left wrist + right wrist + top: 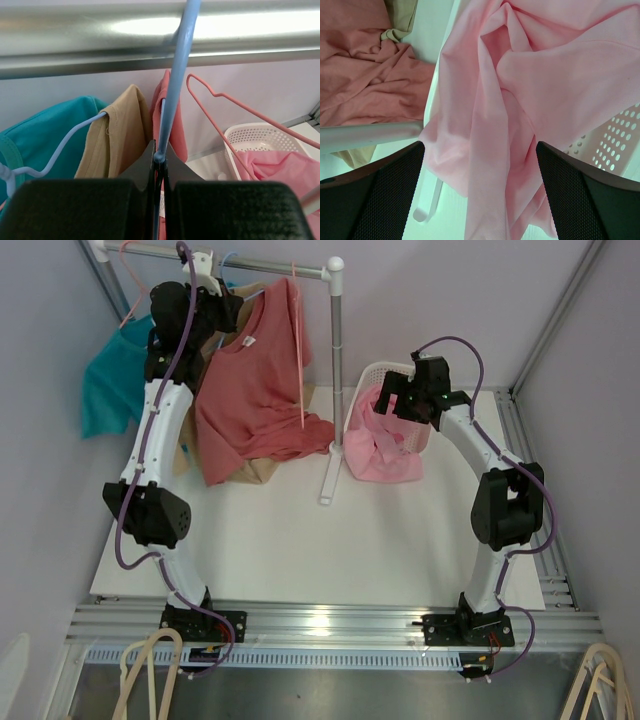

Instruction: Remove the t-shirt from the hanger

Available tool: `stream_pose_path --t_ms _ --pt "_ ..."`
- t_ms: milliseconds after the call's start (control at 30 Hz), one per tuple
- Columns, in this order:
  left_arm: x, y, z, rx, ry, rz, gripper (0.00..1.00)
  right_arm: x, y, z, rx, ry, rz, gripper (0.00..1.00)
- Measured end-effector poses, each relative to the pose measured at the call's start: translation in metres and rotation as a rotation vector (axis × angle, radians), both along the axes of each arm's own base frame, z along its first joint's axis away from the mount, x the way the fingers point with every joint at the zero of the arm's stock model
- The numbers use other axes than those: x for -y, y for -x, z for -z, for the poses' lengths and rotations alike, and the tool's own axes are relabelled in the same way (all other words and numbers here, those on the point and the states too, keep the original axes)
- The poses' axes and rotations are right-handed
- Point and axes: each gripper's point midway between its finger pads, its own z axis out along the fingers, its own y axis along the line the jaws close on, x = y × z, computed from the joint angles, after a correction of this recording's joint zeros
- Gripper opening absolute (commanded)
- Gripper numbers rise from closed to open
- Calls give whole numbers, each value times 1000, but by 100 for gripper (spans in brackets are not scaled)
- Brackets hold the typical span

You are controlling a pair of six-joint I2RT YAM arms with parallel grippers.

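A: State of the left gripper point(159, 162)?
B: Clamped shut on the stem of the blue hanger point(176, 80), just under its hook. The hook is looped over the metal rail point(150, 35). From above, this arm is seen raised to 11 o'clock, right at the rail.

A: Task item located?
B: The red t-shirt point(250, 390) is hung directly beneath the grip. Its collar is up by the rail, its body is draped toward 6 o'clock, and its hem is bunched on the table point(300, 550). In the left wrist view a strip of it is seen touching the stem on the 3 o'clock side.

A: Neighbours logged?
B: A tan t-shirt point(120, 135) is hung just at 9 o'clock of the stem, with a teal t-shirt point(45, 130) further out toward 9. A bare pink hanger point(235, 110) is hung from the rail at 3 o'clock.

A: And the right gripper point(480, 192)?
B: Its fingers point(375, 195) are spread wide open over a pink garment point(520, 75); contact cannot be told. The garment is spilled over the wall of the white basket point(360, 400). The basket is set at 1 o'clock on the table, just at 3 o'clock of the rack upright point(338, 350).
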Motion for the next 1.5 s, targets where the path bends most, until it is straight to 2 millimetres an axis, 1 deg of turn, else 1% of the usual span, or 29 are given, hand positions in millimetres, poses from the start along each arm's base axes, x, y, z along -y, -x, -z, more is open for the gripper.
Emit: stream_pose_path --t_ms 200,400,533,600,667,700,767,867,967,1000,1067,1133,1200,1300,1333,1400,1500 --pt "4 3 -3 -24 31 18 1 0 0 0 1 -2 0 98" --pt "4 10 -22 -18 75 16 1 0 3 -4 8 -5 -4 98" --pt "-1 15 -27 -30 98 -24 1 1 11 -11 32 -9 -10 98" --pt "-6 18 -25 -49 120 -64 1 2 20 -17 54 -6 -19 99" --pt "-11 26 -18 -80 143 -108 1 4 30 -28 87 -5 -23 99" --pt "-12 29 -16 -85 151 -123 1 4 34 -36 109 -6 -27 99" --pt "-15 42 -7 -94 158 -164 1 4 39 -58 164 -9 -37 99" --pt "-8 64 -6 -57 159 -197 1 0 48 -95 260 -10 -59 99" --pt "1 91 -9 -24 165 -201 1 -5 65 -125 344 -10 -87 100" --pt "2 101 -9 -10 166 -206 1 -7 72 -132 368 -9 -95 99" --pt "1 114 -12 27 155 -226 1 -9 85 -138 392 -6 -111 99" --pt "0 119 -18 52 139 -244 1 -13 94 -142 406 -5 -125 100" --pt "-2 112 -32 73 120 -268 1 -13 97 -145 415 -3 -128 100" --pt "-1 91 -56 118 105 -294 1 -11 98 -141 408 3 -128 100" --pt "-1 84 -59 125 95 -301 1 -11 98 -138 404 5 -126 100" --pt "1 71 -59 117 71 -313 1 -10 100 -134 395 9 -124 100" --pt "5 47 -60 113 51 -324 1 -8 102 -133 393 15 -124 99"
